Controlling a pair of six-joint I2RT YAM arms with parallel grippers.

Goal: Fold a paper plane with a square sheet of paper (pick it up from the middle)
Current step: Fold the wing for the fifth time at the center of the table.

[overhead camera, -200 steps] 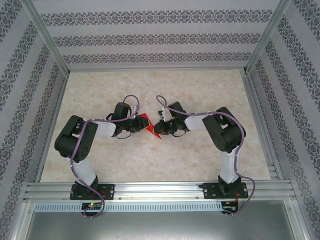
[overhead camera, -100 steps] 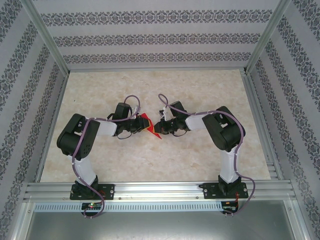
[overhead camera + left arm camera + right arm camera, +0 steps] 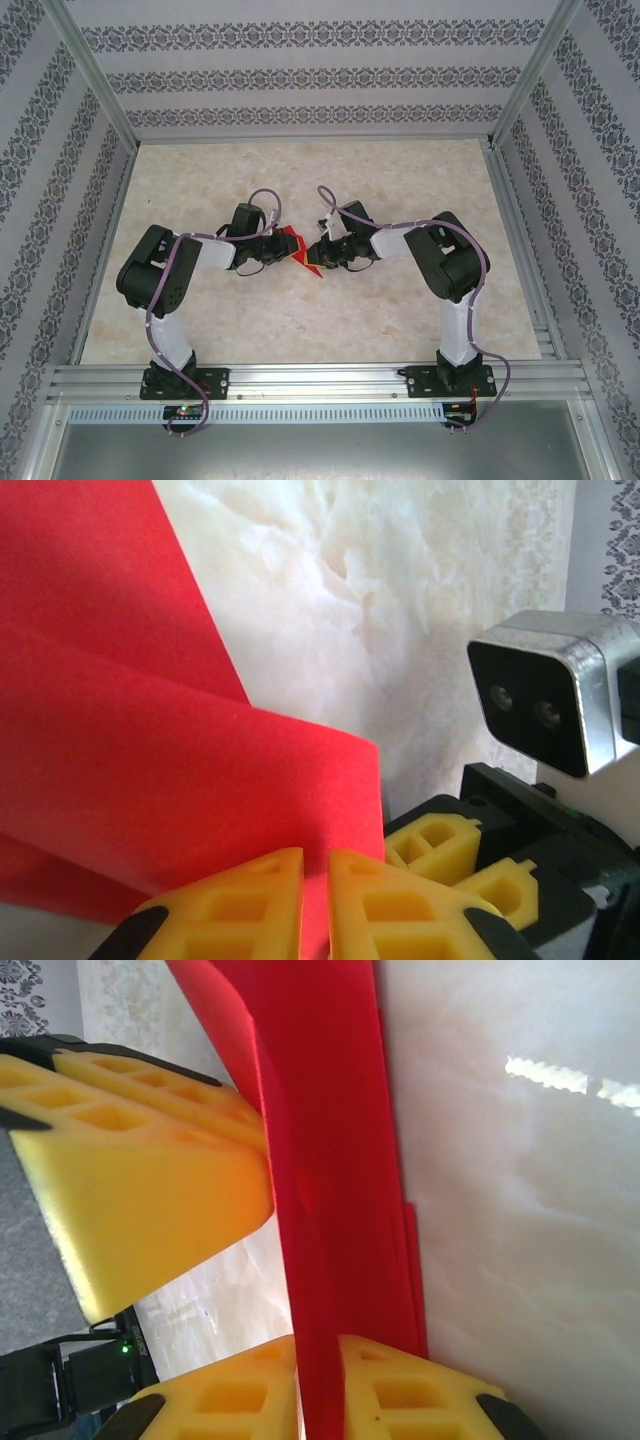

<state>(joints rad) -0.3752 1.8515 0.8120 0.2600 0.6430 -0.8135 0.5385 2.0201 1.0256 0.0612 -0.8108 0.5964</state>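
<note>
The paper plane [image 3: 292, 242] is a folded, pointed piece of bright red paper held above the table's middle, between the two grippers. In the left wrist view its layered red flaps [image 3: 150, 750] spread up and to the left, and my left gripper [image 3: 316, 856] is part open around the lower edge. In the right wrist view a narrow folded strip of the plane [image 3: 320, 1140] runs upward from my right gripper [image 3: 318, 1348], whose jaws are opening around it. From above, the left gripper [image 3: 281, 250] and right gripper [image 3: 309, 259] face each other almost tip to tip.
The marble-patterned table [image 3: 300, 310] lies below the paper. Patterned walls and aluminium rails [image 3: 300, 378] enclose it. The right wrist's camera [image 3: 545, 695] and a yellow finger [image 3: 430, 842] sit close beside my left jaws. A left finger [image 3: 140, 1180] crowds the right wrist view.
The left arm's elbow has drifted slightly right and the right wrist has hardly moved. Both grippers stay at the red paper, which has barely moved.
</note>
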